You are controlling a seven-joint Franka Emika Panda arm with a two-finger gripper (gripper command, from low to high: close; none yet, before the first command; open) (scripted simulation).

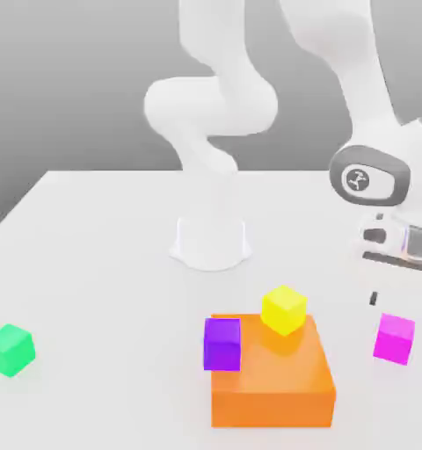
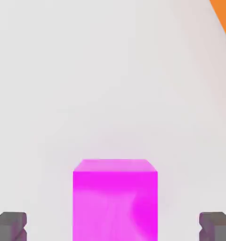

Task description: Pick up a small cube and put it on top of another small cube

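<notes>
My gripper (image 2: 113, 228) above small bright magenta-pink cube (image 1: 395, 338), jaws spread wide, either side, not touching. Cube sits on white table (image 1: 91, 264), near orange block (image 1: 272, 382), exterior view's right.

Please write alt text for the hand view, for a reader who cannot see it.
A bright magenta-pink small cube sits on the white table, centred between the two dark fingertips of the open gripper, which do not touch it. A corner of the orange block shows at the frame's edge.
</notes>
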